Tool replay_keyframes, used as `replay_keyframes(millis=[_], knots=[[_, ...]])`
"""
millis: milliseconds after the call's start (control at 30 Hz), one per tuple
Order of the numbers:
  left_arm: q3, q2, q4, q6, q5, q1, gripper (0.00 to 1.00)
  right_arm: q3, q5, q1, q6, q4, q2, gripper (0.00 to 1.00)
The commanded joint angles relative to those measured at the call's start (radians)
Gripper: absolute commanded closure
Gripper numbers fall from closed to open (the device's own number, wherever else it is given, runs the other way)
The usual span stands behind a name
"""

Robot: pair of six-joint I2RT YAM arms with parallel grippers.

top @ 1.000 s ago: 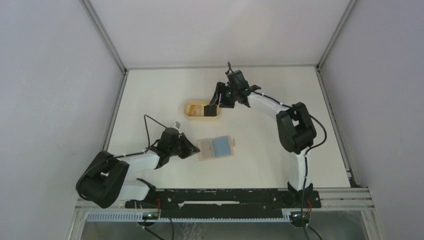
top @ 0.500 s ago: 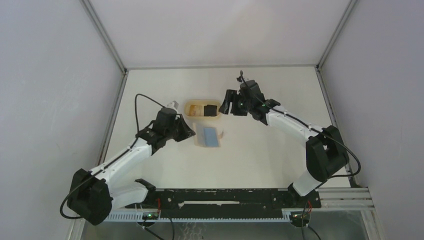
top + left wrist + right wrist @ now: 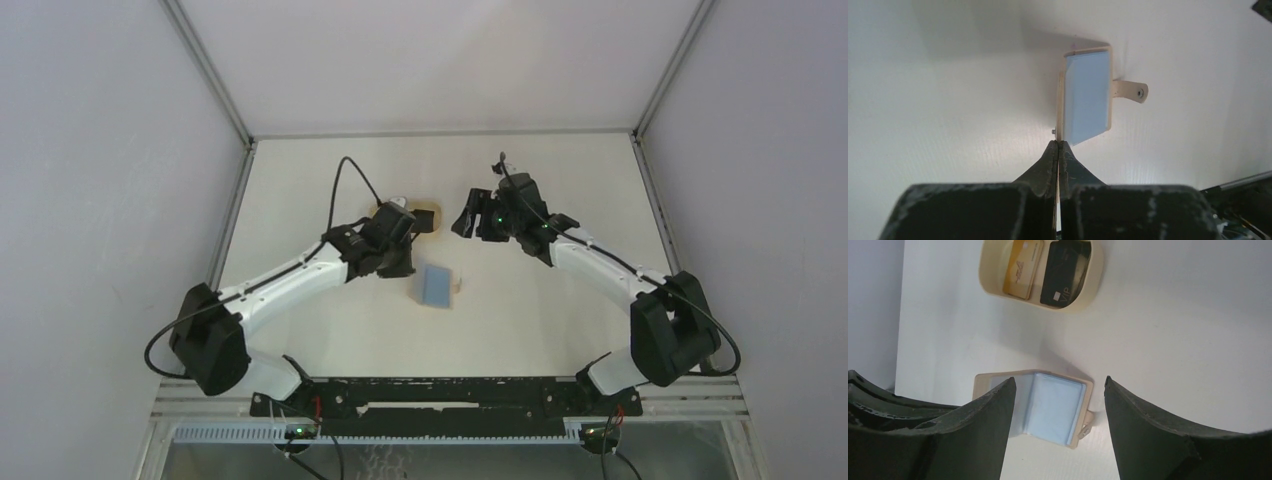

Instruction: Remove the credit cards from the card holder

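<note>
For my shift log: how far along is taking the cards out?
Done: a gold card and a black card lie in the tray. In hand: the left jaws pinch the tan edge of the holder; the right jaws are open and empty, apart from it. Left: the holder is open, blue inside showing; whether a card remains inside, I cannot tell.

A white table (image 3: 540,310) is enclosed by pale walls on 3 sides. An oval light-wood tray (image 3: 990,270) is set on it toward the far side, with a gold card (image 3: 1022,269) and a black card (image 3: 1065,275) laid side by side inside. Just nearer, the card holder (image 3: 1053,410) is spread open, blue inside up, its tab (image 3: 1130,91) pointed right; it is held up off the surface by the left jaws.
</note>
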Motion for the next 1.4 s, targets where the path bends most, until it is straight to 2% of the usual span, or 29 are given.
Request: replay_keyframes(millis=[0, 167, 367, 800, 967, 1033, 1133, 1367], knots=[[0.141, 0.063, -0.108, 0.05, -0.132, -0.034, 1.0, -0.017, 0.007, -0.037, 0.002, 0.039, -0.076, 0.26], [0.239, 0.159, -0.186, 0.065, -0.19, -0.067, 1.0, -0.019, 0.021, -0.08, 0.012, 0.013, -0.097, 0.26], [0.32, 0.233, -0.198, 0.051, -0.196, -0.123, 1.0, -0.019, 0.054, -0.109, 0.042, 0.001, -0.089, 0.26], [0.364, 0.405, -0.203, -0.037, -0.184, -0.198, 1.0, -0.049, 0.034, -0.174, 0.074, -0.002, -0.079, 0.26], [0.37, 0.376, -0.213, -0.048, -0.218, -0.198, 1.0, -0.079, -0.022, -0.184, 0.081, 0.029, -0.095, 0.26], [0.363, 0.348, -0.22, -0.045, -0.235, -0.185, 1.0, -0.116, -0.091, -0.179, 0.073, 0.081, -0.111, 0.26], [0.339, 0.302, -0.221, -0.039, -0.24, -0.148, 1.0, -0.128, -0.159, -0.119, 0.026, 0.118, -0.117, 0.26], [0.235, 0.129, -0.291, 0.025, -0.351, -0.011, 1.0, -0.125, -0.125, -0.02, 0.004, 0.086, -0.106, 0.26]])
